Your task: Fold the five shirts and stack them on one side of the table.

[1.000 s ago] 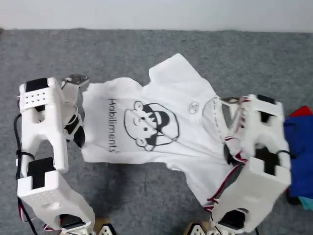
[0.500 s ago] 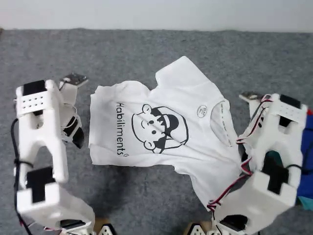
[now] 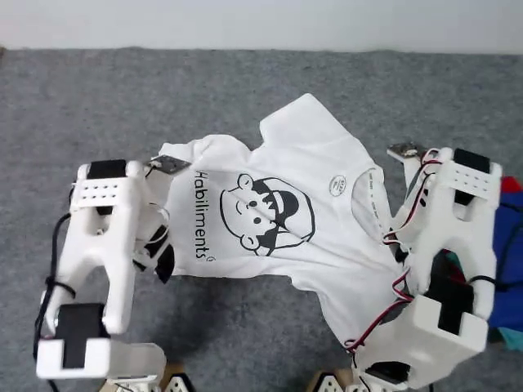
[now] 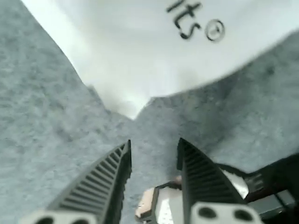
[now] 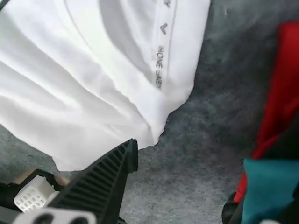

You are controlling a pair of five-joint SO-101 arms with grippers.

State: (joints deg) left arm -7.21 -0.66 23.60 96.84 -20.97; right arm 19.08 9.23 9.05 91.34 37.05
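Note:
A white shirt [image 3: 278,212] with a cartoon print lies spread face up on the grey table, collar toward the right. My left gripper [image 3: 161,255] hovers at the shirt's near hem corner. In the left wrist view it [image 4: 152,154] is open over bare table, with the hem corner [image 4: 135,109] just beyond its fingertips. My right gripper [image 3: 399,249] sits at the collar and shoulder side. In the right wrist view one black finger [image 5: 112,172] shows beside the shirt's edge [image 5: 154,135], with nothing in the jaws.
A pile of coloured shirts, red [image 3: 507,184], blue [image 3: 508,237] and teal [image 3: 513,336], lies at the right table edge, close to the right arm. Red [image 5: 280,93] and teal [image 5: 266,186] cloth show in the right wrist view. A white wall borders the far side.
The shirt slid right and flattened a second ago and has since lain still. The left arm has moved right to the hem. The right arm let go of the collar and shifted slightly.

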